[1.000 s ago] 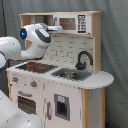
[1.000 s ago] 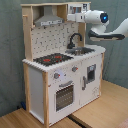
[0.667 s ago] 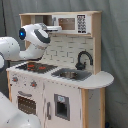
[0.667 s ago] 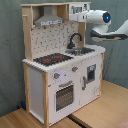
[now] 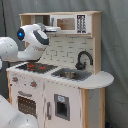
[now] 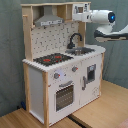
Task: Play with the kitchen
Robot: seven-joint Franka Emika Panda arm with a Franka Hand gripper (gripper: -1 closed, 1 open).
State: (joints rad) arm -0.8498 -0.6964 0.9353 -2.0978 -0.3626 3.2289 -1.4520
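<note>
Two views, one arm, one kitchen.

First exterior view: kitchen [image 5: 60, 85] fills the middle, seen from its front and slightly from the side. Hob [image 5: 35, 66] with red rings sits toward the first exterior view's left; sink [image 5: 70, 75] is beside it, with the black faucet [image 5: 84, 59] behind the sink. Oven door [image 5: 27, 105] is below the hob. Microwave [image 5: 70, 23] is up top, just under the top shelf. Arm [image 5: 32, 36] comes in from the first exterior view's left, its white wrist with a blue ring up above the hob at hood height. Its end points toward the upper shelf near the microwave. Fingers are hidden there, so grip state: cannot tell.

Second exterior view: kitchen [image 6: 60, 75] stands on a wooden floor [image 6: 100, 107], against a grey curtain. Grey hood [image 6: 49, 21] is over the hob [image 6: 52, 59]; the faucet [image 6: 74, 39] and sink [image 6: 80, 50] are toward the second exterior view's right. Knobs [image 6: 65, 73] sit above the oven door [image 6: 64, 95]. Arm [image 6: 102, 16] enters from the second exterior view's right, level with the microwave [image 6: 80, 9], with its tip right at it. Contact or not: cannot tell.
</note>
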